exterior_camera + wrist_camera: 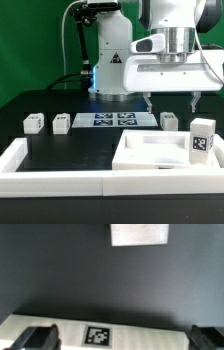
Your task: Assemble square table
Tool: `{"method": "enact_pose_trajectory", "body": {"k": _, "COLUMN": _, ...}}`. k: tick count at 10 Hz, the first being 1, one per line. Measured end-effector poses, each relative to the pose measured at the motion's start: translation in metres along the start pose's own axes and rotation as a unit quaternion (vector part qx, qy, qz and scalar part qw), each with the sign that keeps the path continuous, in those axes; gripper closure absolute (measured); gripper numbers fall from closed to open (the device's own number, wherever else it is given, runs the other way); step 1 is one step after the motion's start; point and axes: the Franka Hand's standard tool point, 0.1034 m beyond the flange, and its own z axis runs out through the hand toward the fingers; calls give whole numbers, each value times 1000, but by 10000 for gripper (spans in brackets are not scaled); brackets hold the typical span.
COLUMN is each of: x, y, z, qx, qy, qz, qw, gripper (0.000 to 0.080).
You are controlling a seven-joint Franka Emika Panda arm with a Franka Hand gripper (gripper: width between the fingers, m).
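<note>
The square table's top is a flat white slab lying on the black surface at the exterior view's right. Its edge with a black-and-white tag shows in the wrist view. My gripper hangs open and empty above the slab's far edge, its fingers spread wide to either side of the tag, not touching it. White leg blocks lie around: two at the exterior view's left, one behind the slab, and one upright with a tag at the right. A white block shows beyond the slab in the wrist view.
The marker board lies flat in front of the arm's base. A long white rail borders the black surface along the front and the exterior view's left.
</note>
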Motion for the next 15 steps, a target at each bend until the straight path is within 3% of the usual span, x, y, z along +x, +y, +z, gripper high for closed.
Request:
{"method": "enact_pose_trajectory", "body": {"k": 6, "x": -2, "y": 0, "z": 1, "qx": 0, "qy": -13, "qz": 1, "qw": 1000, "gripper": 150}}
{"method": "enact_pose_trajectory", "body": {"k": 9, "x": -8, "y": -3, "z": 1, "qx": 6, "qy": -122, "qz": -6, "qw": 993, "gripper": 150}}
{"method": "enact_pose_trajectory", "body": {"k": 11, "x": -10, "y": 1, "z": -6, "qx": 22, "qy": -179, "qz": -48, "qw": 983, "gripper": 150}}
{"method": "enact_pose_trajectory", "body": {"k": 15, "x": -18, "y": 0, "z": -8, "qx": 25, "qy": -304, "qz": -40, "qw": 951, "gripper": 150}}
